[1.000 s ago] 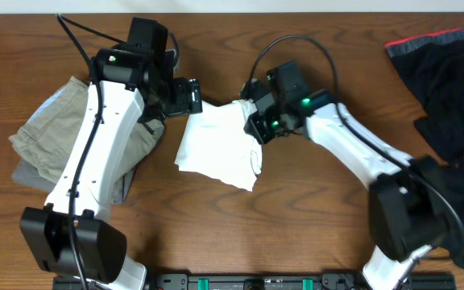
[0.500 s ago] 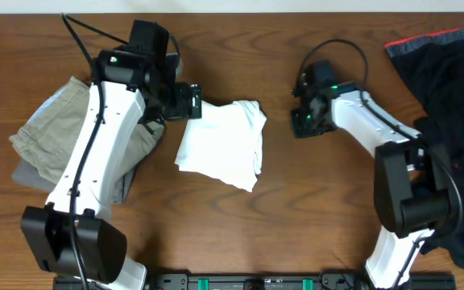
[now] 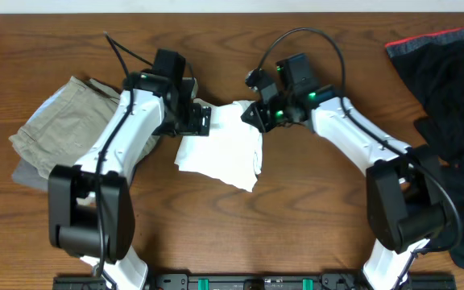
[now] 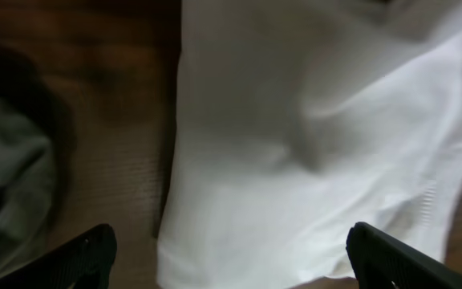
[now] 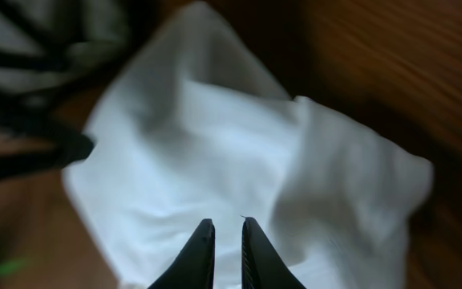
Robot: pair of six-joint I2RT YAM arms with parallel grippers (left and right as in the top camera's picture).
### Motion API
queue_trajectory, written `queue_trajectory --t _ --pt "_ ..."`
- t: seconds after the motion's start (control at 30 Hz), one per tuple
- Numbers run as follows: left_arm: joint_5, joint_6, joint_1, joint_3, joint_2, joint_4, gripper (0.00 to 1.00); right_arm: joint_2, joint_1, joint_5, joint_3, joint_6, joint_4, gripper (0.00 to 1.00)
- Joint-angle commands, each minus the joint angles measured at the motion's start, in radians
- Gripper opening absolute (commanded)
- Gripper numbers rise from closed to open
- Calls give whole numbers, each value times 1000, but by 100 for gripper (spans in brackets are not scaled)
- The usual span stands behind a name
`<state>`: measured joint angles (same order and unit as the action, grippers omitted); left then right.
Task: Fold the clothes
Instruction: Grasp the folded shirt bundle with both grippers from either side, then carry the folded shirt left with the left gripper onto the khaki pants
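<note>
The clothes, a white T-shirt point(image 3: 222, 153), lie folded into a rough rectangle in the middle of the wooden table, print hidden. My left gripper point(image 3: 203, 121) hovers over its upper left corner, open wide; in the left wrist view the white cloth point(image 4: 311, 144) fills the space between and beyond the gripper point(image 4: 231, 257), nothing gripped. My right gripper point(image 3: 253, 113) is over the upper right corner. In the right wrist view its fingers point(image 5: 227, 237) stand almost together above the shirt point(image 5: 215, 136), with only a thin slit and no cloth between them.
A khaki folded garment point(image 3: 63, 133) on a grey one point(image 3: 24, 173) lies left under the left arm. A black garment with a red stripe point(image 3: 449, 72) covers the right side. The table's far edge point(image 3: 232, 10) runs well behind both grippers.
The right arm swung away to the right and has come back to the shirt's upper right corner. The left gripper has shifted down and right onto the upper left corner.
</note>
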<state>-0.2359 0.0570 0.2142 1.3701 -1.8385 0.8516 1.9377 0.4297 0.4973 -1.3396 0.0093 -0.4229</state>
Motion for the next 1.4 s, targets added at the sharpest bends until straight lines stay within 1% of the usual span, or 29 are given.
queue_trajectory --t 0.0,0.1,0.17,0.33,0.47,0.5,0.6,0.67,0.77,0.97,1.03,1.17,1.37 --pt "-6 -29 -2 -8 -32 -14 94 62 18 -235 -13 111 -4 12" --pt "-7 -50 -2 -10 -68 -26 93 118 8 -322 -13 211 -40 12" --pt "-7 -49 -2 -10 -92 -44 93 152 -10 -339 -13 262 -82 11" --pt "-25 -49 -2 -10 -143 -87 94 165 -36 -298 -13 246 -120 10" --pt "-159 -60 -2 -10 -191 -119 93 161 -40 -268 -13 220 -124 12" --pt "-215 -76 -2 -10 -203 -125 89 161 -40 -260 -13 215 -126 12" --pt "-375 -145 -2 -10 -229 -129 68 161 -40 -253 -13 198 -138 12" --pt "-427 -176 -2 -10 -233 -125 42 161 -40 -253 -13 196 -145 12" --pt "-435 -192 -2 -10 -232 -121 7 161 -40 -253 -14 194 -152 12" --pt "-439 -192 -47 -8 -211 -64 6 120 -43 -253 -16 138 -200 15" --pt "-460 -201 -80 -2 -183 -25 6 87 -43 -253 -16 87 -211 15" --pt "-503 -218 -179 -1 -64 11 6 -11 -45 -255 -16 37 -213 15" --pt "-523 -219 -336 -1 122 15 6 -111 -45 -257 -16 38 -179 20"
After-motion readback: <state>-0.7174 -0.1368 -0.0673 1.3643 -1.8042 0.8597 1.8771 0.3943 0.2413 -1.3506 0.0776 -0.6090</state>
